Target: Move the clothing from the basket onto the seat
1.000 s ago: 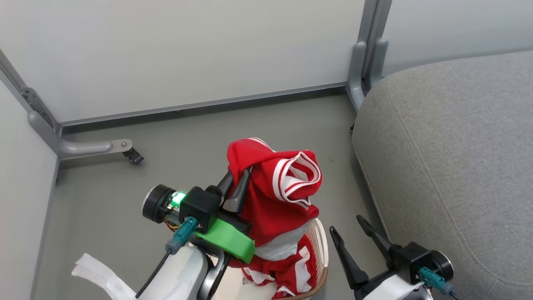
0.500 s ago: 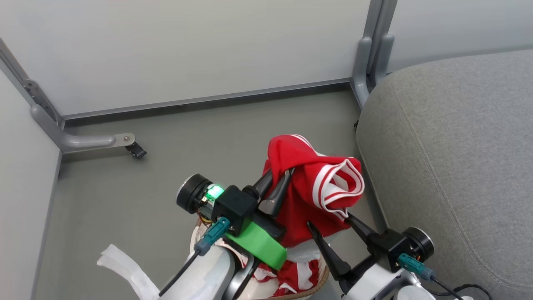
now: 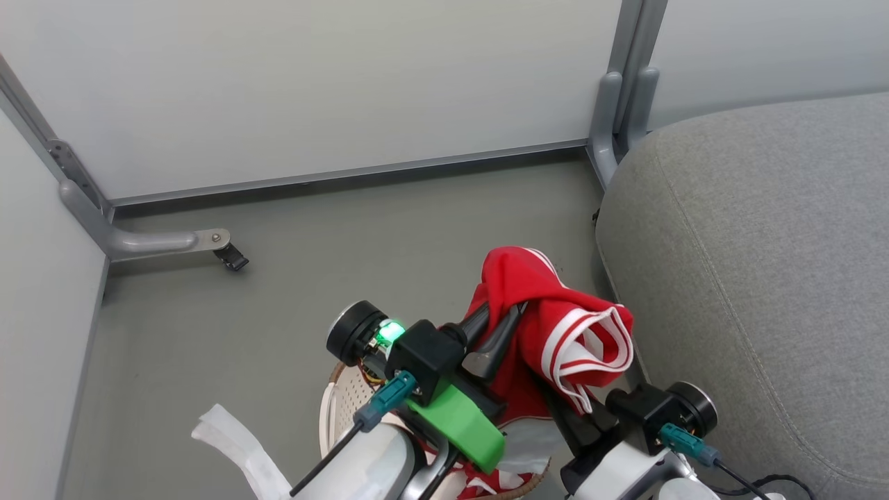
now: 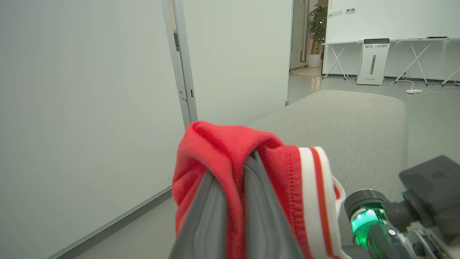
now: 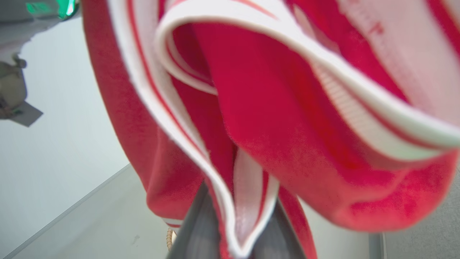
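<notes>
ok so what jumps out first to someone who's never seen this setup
The bright red garment with white stripes stands out first, pinched in the shut left gripper and held up in the lower middle of the head view. Next comes the big grey seat along the right side, close beside the cloth. The green light and green bracket on the left wrist also catch the eye, just above the basket at the bottom edge.

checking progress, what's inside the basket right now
Some red-and-white clothing lies in the basket, by its woven rim. The rest of the inside is covered by the arms and by the garment held up in the left gripper.
</notes>
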Robot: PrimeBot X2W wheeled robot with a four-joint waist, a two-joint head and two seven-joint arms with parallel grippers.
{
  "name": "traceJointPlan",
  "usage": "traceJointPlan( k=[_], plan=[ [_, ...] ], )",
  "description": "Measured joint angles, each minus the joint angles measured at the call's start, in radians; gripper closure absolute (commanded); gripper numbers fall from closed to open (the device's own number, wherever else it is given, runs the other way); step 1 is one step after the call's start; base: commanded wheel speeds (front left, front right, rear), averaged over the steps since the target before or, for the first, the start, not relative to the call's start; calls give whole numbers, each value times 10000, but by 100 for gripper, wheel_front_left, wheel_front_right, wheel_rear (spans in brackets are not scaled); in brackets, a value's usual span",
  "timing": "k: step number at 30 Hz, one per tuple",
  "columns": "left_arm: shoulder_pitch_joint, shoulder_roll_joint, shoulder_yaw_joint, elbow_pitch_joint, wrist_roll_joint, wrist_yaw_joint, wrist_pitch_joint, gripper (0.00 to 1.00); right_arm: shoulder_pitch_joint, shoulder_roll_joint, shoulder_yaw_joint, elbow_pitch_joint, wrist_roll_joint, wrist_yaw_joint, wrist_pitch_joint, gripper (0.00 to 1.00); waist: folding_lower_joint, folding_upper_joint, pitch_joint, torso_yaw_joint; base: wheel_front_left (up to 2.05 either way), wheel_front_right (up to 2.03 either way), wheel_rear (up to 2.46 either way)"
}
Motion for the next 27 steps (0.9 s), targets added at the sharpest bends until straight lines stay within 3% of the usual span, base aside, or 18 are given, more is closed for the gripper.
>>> traceJointPlan(
  k=[2, 3, 4, 5, 27],
  plan=[
    [40, 8, 8, 63, -56, 27, 0, 100, 10, -13, 25, -2, 27, 0, 0, 100, 0, 0, -9, -13, 0, 0, 0],
    [46, 8, 27, 84, -73, 54, -2, 90, 20, -19, 42, -6, 48, 0, 0, 100, 0, 0, -10, -21, 0, 0, 0],
    [47, 10, 35, 104, -96, 79, -2, 36, 25, -29, 50, -6, 71, 0, 0, 100, 0, 0, -10, -27, 0, 0, 0],
    [48, 17, 40, 127, -127, 86, -10, 0, 26, -42, 54, -12, 88, 0, 0, 100, 0, 0, -11, -36, 0, 0, 0],
    [76, 228, 65, 401, -222, 336, -144, 0, 105, -90, -150, -121, 171, 0, 0, 100, 0, 0, 49, -193, 0, 0, 0]
  ],
)
